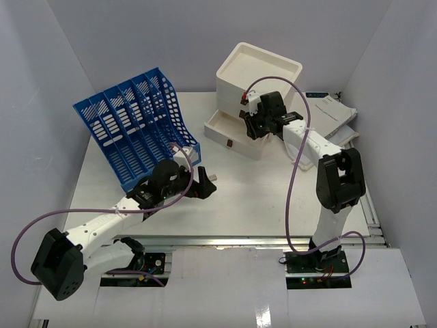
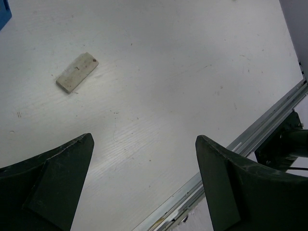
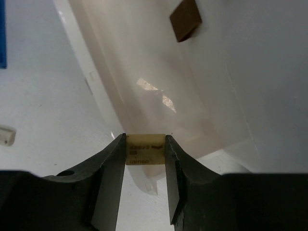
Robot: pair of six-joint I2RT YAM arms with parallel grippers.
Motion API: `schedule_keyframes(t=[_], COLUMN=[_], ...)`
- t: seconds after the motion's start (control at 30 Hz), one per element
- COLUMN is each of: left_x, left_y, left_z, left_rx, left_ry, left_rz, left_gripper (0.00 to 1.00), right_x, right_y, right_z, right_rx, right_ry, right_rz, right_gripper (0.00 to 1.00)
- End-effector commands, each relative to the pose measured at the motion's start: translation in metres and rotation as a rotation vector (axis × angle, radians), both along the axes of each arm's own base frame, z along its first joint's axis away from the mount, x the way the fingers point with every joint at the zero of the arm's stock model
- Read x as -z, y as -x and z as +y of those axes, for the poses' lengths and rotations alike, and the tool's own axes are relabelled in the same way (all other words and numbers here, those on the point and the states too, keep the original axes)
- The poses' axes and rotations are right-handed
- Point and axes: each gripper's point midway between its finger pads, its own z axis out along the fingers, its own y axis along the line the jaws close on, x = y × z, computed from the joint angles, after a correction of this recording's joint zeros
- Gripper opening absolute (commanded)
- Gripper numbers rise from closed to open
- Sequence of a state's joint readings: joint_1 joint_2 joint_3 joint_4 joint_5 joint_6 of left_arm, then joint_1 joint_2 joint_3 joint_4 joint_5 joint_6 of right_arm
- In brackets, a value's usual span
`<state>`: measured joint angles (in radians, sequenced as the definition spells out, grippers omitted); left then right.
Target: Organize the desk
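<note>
At the far left of the desk (image 1: 252,198), which is the wide white tabletop carrying everything, a blue file rack (image 1: 136,123) is seen tilted rather than upright. It is judged not yet put in order.

Just right of it, the left gripper (image 2: 144,138) is held well above the bare surface near the front rail. Its fingers are spread wide and nothing is grasped. A small flat cream tab (image 2: 77,72) is seen lying loose on the desk ahead of those fingers, apart from them. It is taken as one of the items left to collect.

Further right, toward the back, a cream drawer box (image 1: 259,72) is found with its lowest drawer (image 3: 144,57) pulled open. Nothing is seen lying inside yet, so no part of the sorting can be counted as done.

Over that drawer the right gripper (image 3: 146,144) is poised, its fingers clamped on a small cream block (image 3: 146,156) (some print is visible on it but too small to read). That block is not yet dropped in.

At the far right, some papers (image 1: 334,116) are left lying by the wall. The task is judged not yet done, with the held block, the loose tab, the rack and the papers remaining.
</note>
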<state>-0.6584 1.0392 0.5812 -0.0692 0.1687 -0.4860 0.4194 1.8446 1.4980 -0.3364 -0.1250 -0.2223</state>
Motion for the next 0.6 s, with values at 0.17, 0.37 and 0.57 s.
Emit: schedule_keyframes(t=[0.17, 0.37, 0.57], left_x=[0.025, 0.04, 0.065], left_y=[-0.009, -0.018, -0.036], left_z=[0.0, -0.001, -0.005], left_rx=[-0.055, -0.148, -0.31], left_ry=[-0.101, -0.167, -0.295], left_rz=[0.018, 0.068, 0.153], left_gripper=[0.98, 0.98, 0.95], right_x=[-0.031, -0.046, -0.075], right_y=[-0.024, 0.017, 0.099], right_z=[0.0, 0.008, -0.012], right_rx=[0.111, -0.04, -0.351], right_ry=[-0.058, -0.105, -0.264], right_rz=[-0.089, -0.058, -0.139], right_gripper=[0.83, 0.9, 0.9])
